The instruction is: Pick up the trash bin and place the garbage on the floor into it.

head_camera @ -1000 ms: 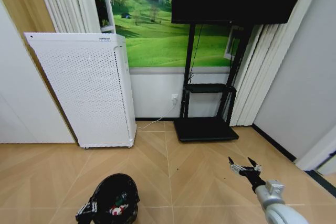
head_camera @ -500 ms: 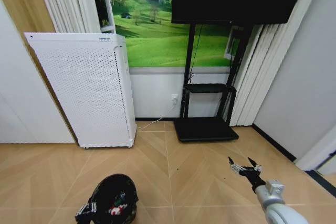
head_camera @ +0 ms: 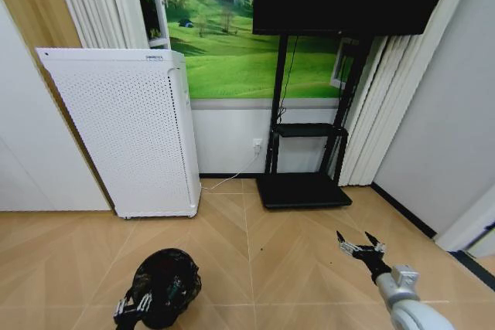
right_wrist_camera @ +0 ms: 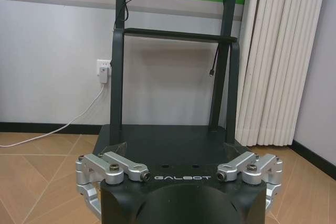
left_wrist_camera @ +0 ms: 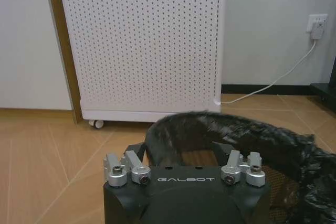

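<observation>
Presently catalogued, floor-level scene:

Trash bin point(head_camera: 164, 287): black, round, lined with a crinkled dark bag; low on the robot's left, over the wood floor, well forward of the white perforated appliance point(head_camera: 124, 129). Tilted, apparently, mouth turned partly away from the head camera. Contents hard to read.

Left gripper point(head_camera: 133, 311): at the bin's near edge, fingers opening at the rim point(left_wrist_camera: 173, 129), bag bunched beside them. Opening thus, by judgement, to release the bin.

Right gripper point(head_camera: 360, 248): out over bare floor on the right, fingers spread wide, nothing between them; facing the black TV stand point(right_wrist_camera: 168, 135). Idle, likely kept free for picking.

Garbage: none discernible on the visible floor. Probably already inside the bin, though not confirmable.
</observation>
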Motion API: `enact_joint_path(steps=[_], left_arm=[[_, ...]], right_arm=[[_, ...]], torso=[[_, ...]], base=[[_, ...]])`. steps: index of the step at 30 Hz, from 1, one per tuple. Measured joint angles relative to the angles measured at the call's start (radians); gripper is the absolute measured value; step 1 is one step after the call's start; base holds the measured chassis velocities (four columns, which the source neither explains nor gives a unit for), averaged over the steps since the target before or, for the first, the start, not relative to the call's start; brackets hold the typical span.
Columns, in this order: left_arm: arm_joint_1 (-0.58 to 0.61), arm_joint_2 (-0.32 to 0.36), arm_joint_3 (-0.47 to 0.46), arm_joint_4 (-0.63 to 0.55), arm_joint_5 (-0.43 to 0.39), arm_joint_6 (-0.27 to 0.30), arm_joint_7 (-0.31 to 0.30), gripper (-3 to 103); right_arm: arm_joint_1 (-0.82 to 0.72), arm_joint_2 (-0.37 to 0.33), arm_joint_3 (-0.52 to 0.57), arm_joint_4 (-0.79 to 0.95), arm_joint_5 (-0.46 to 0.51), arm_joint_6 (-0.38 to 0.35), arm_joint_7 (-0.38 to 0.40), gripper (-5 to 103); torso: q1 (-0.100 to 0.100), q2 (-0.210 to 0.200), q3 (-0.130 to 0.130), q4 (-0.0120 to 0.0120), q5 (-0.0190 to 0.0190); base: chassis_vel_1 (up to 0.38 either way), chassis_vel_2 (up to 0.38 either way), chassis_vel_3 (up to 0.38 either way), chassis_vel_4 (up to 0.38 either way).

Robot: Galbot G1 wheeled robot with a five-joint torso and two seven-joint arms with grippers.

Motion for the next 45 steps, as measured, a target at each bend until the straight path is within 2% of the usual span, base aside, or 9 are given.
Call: enact_joint_path(steps=[1, 4, 8, 15, 18, 20, 24, 32, 45], left_arm=[[0.0, 0.0, 0.0, 0.0, 0.0, 0.0, 0.0, 70], [0.0, 0.016, -0.042, -0.039, 0.038, -0.002, 0.017, 87], [-0.003, 0.032, -0.077, -0.079, 0.076, -0.009, 0.031, 98], [-0.05, 0.062, -0.118, -0.138, 0.064, -0.016, 0.032, 100], [-0.101, 0.092, -0.131, -0.153, 0.008, -0.019, 0.032, 100], [-0.159, 0.13, -0.128, -0.166, -0.073, -0.01, 0.025, 100], [-0.224, 0.161, -0.099, -0.159, -0.105, 0.014, 0.011, 100], [-0.302, 0.156, -0.013, -0.089, -0.085, 0.043, -0.011, 99], [-0.303, 0.146, -0.003, -0.081, -0.06, 0.049, -0.013, 100]], right_arm=[[0.0, 0.0, 0.0, 0.0, 0.0, 0.0, 0.0, 100], [0.0, 0.0, 0.0, 0.0, 0.0, 0.0, 0.0, 100], [0.0, 0.0, 0.0, 0.0, 0.0, 0.0, 0.0, 100], [0.0, 0.0, 0.0, 0.0, 0.0, 0.0, 0.0, 100], [0.0, 0.0, 0.0, 0.0, 0.0, 0.0, 0.0, 100], [0.0, 0.0, 0.0, 0.0, 0.0, 0.0, 0.0, 100], [0.0, 0.0, 0.0, 0.0, 0.0, 0.0, 0.0, 100], [0.0, 0.0, 0.0, 0.0, 0.0, 0.0, 0.0, 100], [0.0, 0.0, 0.0, 0.0, 0.0, 0.0, 0.0, 100]], torso=[[0.0, 0.0, 0.0, 0.0, 0.0], [0.0, 0.0, 0.0, 0.0, 0.0001], [0.0, 0.0, 0.0, 0.0, 0.0003], [0.0, 0.0, 0.0, 0.0, 0.0002], [0.0, 0.0, 0.0, 0.0, 0.0], [0.0, 0.0, 0.0, -0.0002, 0.0003], [0.0, 0.0, 0.0, -0.0001, 0.0003], [0.0, 0.0, 0.0, -0.0001, 0.0001], [0.0, 0.0, 0.0, 0.0, 0.0002]], base=[[0.0, 0.0, 0.0, 0.0], [0.0, 0.0, 0.0, 0.0], [0.0, 0.0, 0.0, 0.0], [0.0, 0.0, 0.0, 0.0], [0.0, 0.0, 0.0, 0.0], [0.0, 0.0, 0.0, 0.0], [0.0, 0.0, 0.0, 0.0], [0.0, 0.0, 0.0, 0.0], [0.0, 0.0, 0.0, 0.0]])
